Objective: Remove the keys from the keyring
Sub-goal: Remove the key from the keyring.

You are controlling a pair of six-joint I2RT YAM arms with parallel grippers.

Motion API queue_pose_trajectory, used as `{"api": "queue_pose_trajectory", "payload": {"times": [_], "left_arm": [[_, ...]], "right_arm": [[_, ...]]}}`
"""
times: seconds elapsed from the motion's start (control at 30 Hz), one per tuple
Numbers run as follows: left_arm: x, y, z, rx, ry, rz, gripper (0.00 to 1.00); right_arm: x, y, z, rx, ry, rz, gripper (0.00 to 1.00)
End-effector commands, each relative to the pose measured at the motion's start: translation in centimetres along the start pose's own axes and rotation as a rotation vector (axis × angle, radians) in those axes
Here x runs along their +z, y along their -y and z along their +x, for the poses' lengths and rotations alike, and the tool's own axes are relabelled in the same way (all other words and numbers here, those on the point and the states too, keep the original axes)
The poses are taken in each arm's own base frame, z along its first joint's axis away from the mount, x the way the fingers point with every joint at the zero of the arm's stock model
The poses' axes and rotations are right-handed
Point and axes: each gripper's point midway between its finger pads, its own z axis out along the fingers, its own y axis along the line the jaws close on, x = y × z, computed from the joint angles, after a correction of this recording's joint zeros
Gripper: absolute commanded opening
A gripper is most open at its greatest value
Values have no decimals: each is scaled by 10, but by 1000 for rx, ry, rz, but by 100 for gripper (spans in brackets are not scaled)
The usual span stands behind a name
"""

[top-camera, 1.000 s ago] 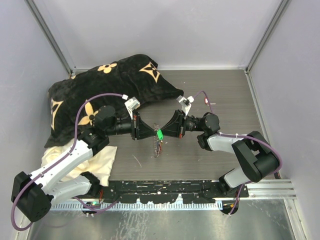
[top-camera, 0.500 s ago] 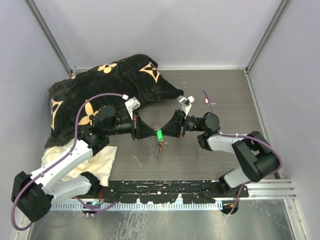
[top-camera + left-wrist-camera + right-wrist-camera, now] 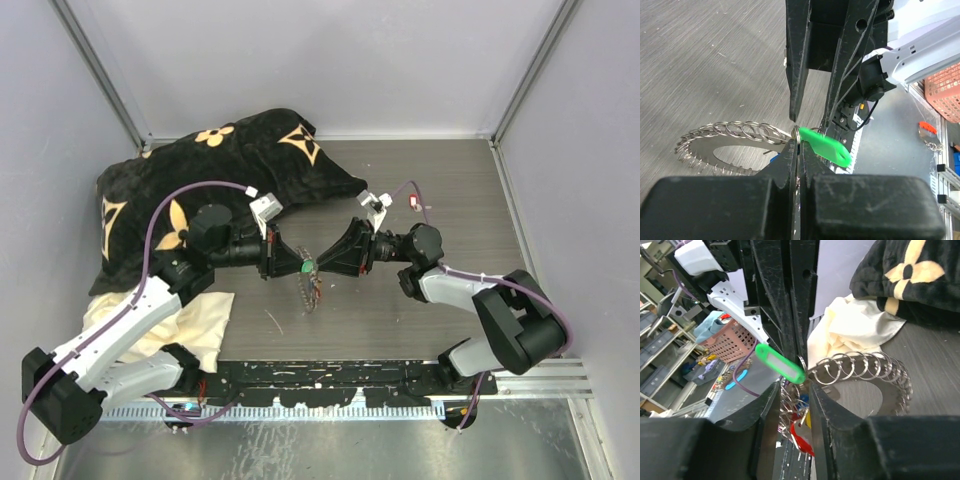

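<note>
- One coil of keyring (image 3: 740,132) clenched in my left gripper (image 3: 797,143), green key (image 3: 827,145) just beside.
- Right gripper (image 3: 795,387): jaws parted, straddling keyring by that key.
- Other keys (image 3: 801,435) hang under keyring.

Middle of the surface (image 3: 450,170) is jammed: your left hand (image 3: 300,268) and right hand (image 3: 316,265) sit tip to tip with the keyring (image 3: 742,131) dangling between them, no gap to slip through. Black cushion (image 3: 200,165) fills the back left, cream cloth (image 3: 212,315) the near left. Your open lane is the right and back right, up to the walls (image 3: 570,150).
</note>
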Motion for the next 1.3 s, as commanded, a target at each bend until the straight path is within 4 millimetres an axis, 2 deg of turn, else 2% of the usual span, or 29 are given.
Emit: {"api": "queue_pose_trajectory", "payload": {"times": [0.0, 0.2, 0.3, 0.47, 0.6, 0.67, 0.8, 0.87, 1.0, 1.1, 1.27], "left_arm": [[-11, 11, -27, 105, 18, -10, 0], [-19, 4, -28, 141, -107, -90, 0], [-22, -1, -24, 120, -197, -134, 0], [-24, 0, -10, 109, -362, -169, 0], [-17, 6, 4, 197, -494, -171, 0], [-14, 11, 6, 269, -539, -158, 0], [-9, 17, 9, 436, -610, -136, 0], [-7, 17, 10, 503, -637, -132, 0], [-2, 17, 5, 578, -611, -123, 0], [7, 21, 0, 614, -543, -88, 0], [16, 27, -2, 616, -493, -48, 0]], "right_arm": [[-5, 2, -11, -122, -19, 10, 38], [-22, 17, -22, -207, -82, 75, 53], [-26, 16, -28, -243, -122, 70, 55], [-25, 10, -36, -263, -156, 46, 55], [-20, 12, -44, -291, -159, 54, 64], [-12, 11, -36, -323, -188, 26, 67], [5, 8, -2, -392, -292, -57, 68], [6, 4, 9, -418, -320, -90, 67], [-3, 1, 14, -445, -344, -100, 65], [-5, -3, 16, -450, -352, -119, 59], [-1, -10, 9, -415, -327, -134, 52]]}}
